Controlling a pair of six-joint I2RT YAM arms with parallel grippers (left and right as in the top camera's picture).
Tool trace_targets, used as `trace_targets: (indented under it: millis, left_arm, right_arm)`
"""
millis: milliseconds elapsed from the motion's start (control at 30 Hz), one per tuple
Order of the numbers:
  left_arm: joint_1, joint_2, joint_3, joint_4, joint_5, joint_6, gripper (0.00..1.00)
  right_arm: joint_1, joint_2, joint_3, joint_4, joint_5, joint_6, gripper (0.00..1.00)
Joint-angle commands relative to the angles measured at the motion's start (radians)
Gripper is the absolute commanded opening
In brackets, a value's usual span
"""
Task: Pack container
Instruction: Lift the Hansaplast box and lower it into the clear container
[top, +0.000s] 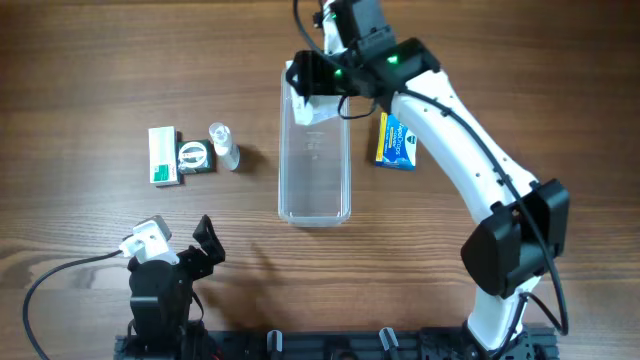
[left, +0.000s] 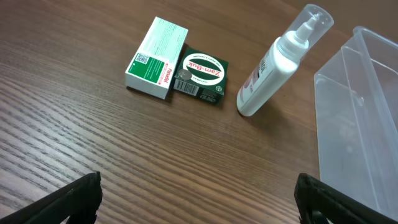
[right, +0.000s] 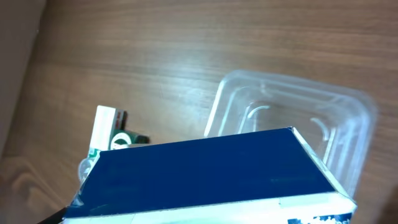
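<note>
The container is a long clear plastic tub standing in the middle of the table; it also shows in the left wrist view and the right wrist view. My right gripper is shut on a blue and white box, held tilted over the container's far end. That box fills the bottom of the right wrist view and hides the fingers. My left gripper is open and empty near the front left edge, and its fingertips stand wide apart above bare wood.
Left of the container lie a white and green box, a dark green Zam-Buk box and a white spray bottle standing upright. A blue and yellow packet lies right of the container.
</note>
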Motion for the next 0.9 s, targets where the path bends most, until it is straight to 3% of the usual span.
trace_targets:
  millis: [0, 867]
  left_arm:
    - [-0.007, -0.002, -0.002, 0.003, -0.002, 0.012, 1.0]
    - [-0.007, -0.002, -0.002, 0.003, -0.002, 0.012, 1.0]
  right_arm:
    - [0.032, 0.038, 0.026, -0.003, 0.033, 0.055, 0.67]
    - [0.076, 0.171, 0.025, -0.125, 0.2, 0.179, 0.62]
